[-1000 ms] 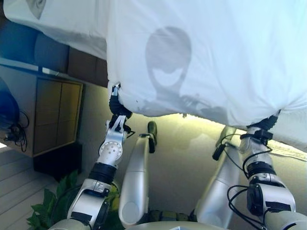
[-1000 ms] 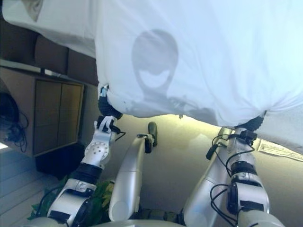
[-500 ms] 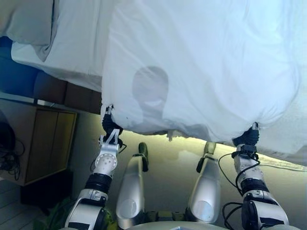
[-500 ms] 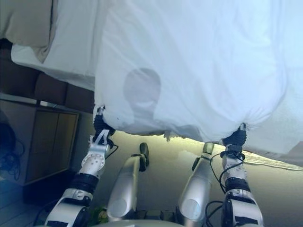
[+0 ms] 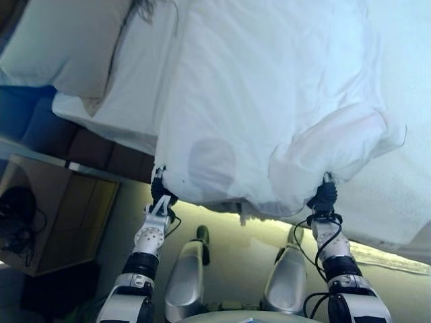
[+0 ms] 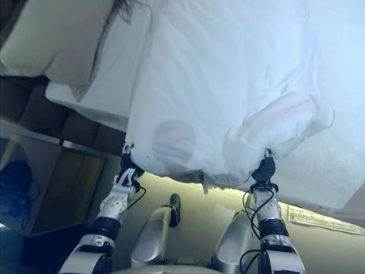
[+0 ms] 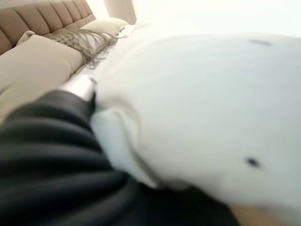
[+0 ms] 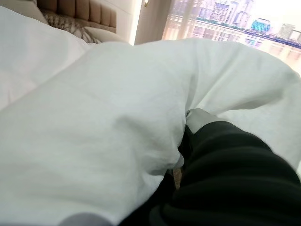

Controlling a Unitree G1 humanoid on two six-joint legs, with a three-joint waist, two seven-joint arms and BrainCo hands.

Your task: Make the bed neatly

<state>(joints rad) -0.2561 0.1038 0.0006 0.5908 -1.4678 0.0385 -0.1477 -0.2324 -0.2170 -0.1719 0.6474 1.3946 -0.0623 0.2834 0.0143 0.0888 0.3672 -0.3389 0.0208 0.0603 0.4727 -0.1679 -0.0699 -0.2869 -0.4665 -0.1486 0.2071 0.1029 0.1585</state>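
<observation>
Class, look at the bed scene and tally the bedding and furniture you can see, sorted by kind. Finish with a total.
White duvets: 1
Beige pillows: 2
White-sheeted mattresses: 1
Wooden bedside cabinets: 1
Total: 5

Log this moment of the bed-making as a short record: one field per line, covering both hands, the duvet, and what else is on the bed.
left hand: at the white duvet's near edge, fingers buried in the cloth
right hand: at the same edge, fingers hidden in the cloth
white duvet: spread over the bed, bunched in a fold above the right hand
pillows: beige, at the head end
mattress sheet: bare strip between pillow and duvet
</observation>
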